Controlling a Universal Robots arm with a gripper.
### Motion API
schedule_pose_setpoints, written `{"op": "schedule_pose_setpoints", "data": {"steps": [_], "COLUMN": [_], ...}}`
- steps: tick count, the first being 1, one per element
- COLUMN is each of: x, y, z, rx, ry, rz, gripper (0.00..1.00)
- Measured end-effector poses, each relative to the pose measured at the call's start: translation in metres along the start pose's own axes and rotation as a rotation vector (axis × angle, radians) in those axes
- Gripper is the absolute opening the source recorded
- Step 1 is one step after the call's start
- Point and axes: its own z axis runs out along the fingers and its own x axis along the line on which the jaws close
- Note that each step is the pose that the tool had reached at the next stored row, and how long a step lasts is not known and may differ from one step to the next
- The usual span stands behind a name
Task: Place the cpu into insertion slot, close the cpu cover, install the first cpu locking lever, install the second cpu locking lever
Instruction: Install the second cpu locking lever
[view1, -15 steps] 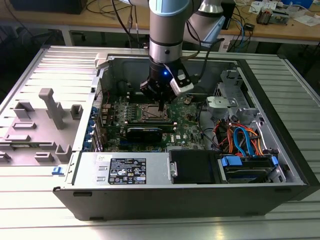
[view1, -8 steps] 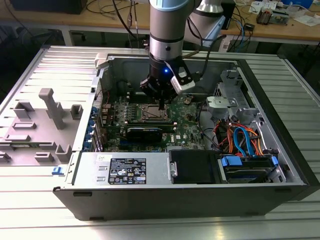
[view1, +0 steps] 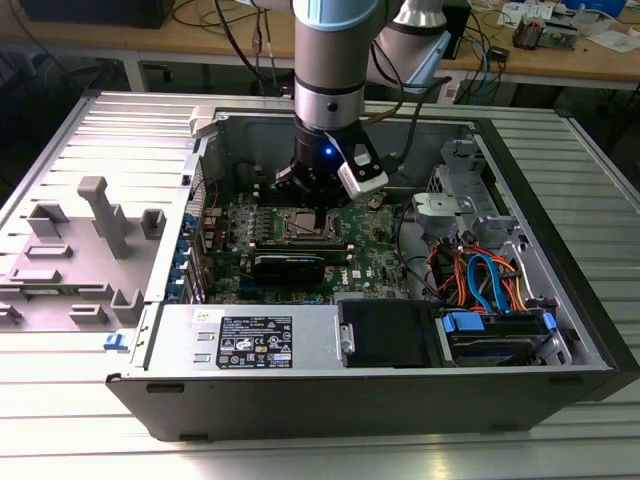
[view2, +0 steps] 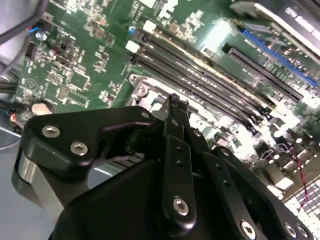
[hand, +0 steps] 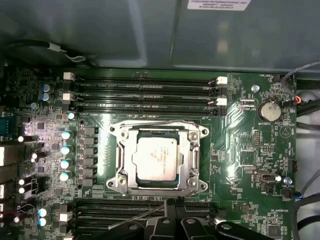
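1. The open computer case (view1: 560, 250) lies on its side on a ribbed metal surface (view1: 90, 130), with the green circuit board (view1: 375, 245) exposed at its floor.
2. The arm (view1: 335, 60) reaches straight down into the case; in the exterior view its hand (view1: 318, 205) hangs just above the board, over the socket area.
3. The insertion slot (hand: 196, 156) sits near the middle of the board, between two banks of long black memory slots (hand: 142, 92), as seen in the first wrist view.
4. The cpu (hand: 156, 159) lies flat inside the insertion slot, its dull silver top facing up.
5. The cpu cover (hand: 192, 136) lies down over the slot, its silver frame surrounding the cpu and its window leaving the chip's top exposed.
6. A thin wire lever (hand: 135, 218) runs at a slant beside the edge of the slot nearest the hand, passing over the neighbouring memory slots.
7. In the second wrist view the hand (view2: 176, 102) has its black fingertips (view2: 173, 106) pressed together with no gap between them, and nothing can be made out held there; the tips stand just over the socket's metal rim.
8. In the first wrist view the hand's (hand: 172, 202) tips sit at the slot's edge, beside the wire lever; contact with the lever cannot be confirmed.
9. A round coin battery (hand: 270, 111) sits on the board, well apart from the slot.
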Motion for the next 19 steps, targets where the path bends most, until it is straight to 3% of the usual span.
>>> {"op": "schedule_pose_setpoints", "data": {"steps": [3,19], "x": [0.0015,0.0047], "y": [-0.0066,-0.0066], "z": [0.0000,0.0000], "rx": [-0.0018,-0.0018], "ry": [0.0002,0.0002], "rz": [0.000,0.000], "gripper": [0.11,0.11]}}
